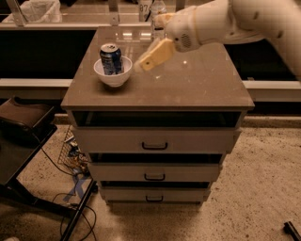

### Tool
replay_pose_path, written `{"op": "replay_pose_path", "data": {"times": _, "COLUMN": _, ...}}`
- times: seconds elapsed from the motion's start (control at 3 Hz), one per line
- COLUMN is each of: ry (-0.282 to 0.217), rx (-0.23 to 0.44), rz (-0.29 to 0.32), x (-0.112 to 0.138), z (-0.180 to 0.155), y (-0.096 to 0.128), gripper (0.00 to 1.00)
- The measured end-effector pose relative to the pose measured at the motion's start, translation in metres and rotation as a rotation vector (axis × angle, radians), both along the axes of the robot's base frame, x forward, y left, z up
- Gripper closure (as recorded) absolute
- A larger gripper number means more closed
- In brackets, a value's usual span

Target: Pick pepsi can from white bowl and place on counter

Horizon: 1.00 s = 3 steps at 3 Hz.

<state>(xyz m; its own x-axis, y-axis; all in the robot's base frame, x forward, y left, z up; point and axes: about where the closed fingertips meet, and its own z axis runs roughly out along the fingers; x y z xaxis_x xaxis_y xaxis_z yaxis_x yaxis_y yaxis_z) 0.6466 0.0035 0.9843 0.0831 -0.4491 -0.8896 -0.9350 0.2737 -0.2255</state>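
The pepsi can (pixel 111 58), blue with a silver top, stands upright in the white bowl (pixel 113 78). The bowl sits near the left edge of the tan counter (pixel 188 84). My gripper (pixel 143 65) hangs over the counter just right of the bowl, at about the can's height, pointing down and left toward it. It is apart from both can and bowl and holds nothing that I can see. My cream arm (pixel 221 21) reaches in from the upper right.
A clear plastic bottle (pixel 158 8) stands at the counter's back edge, partly behind my arm. Drawers with black handles (pixel 154 146) are below the counter. A dark chair (pixel 23 122) and floor cables (pixel 75 164) are at the left.
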Motion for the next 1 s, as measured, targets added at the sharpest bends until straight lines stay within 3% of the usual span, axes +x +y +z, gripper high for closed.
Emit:
{"op": "replay_pose_path", "data": {"times": 0.67, "ry": 0.007, "rx": 0.067, "rz": 0.001, "x": 0.073, "z": -0.053, "y": 0.073, "gripper": 0.0}}
{"op": "replay_pose_path", "data": {"times": 1.0, "ry": 0.0, "rx": 0.137, "rz": 0.03, "x": 0.091, "z": -0.064, "y": 0.1, "gripper": 0.0}}
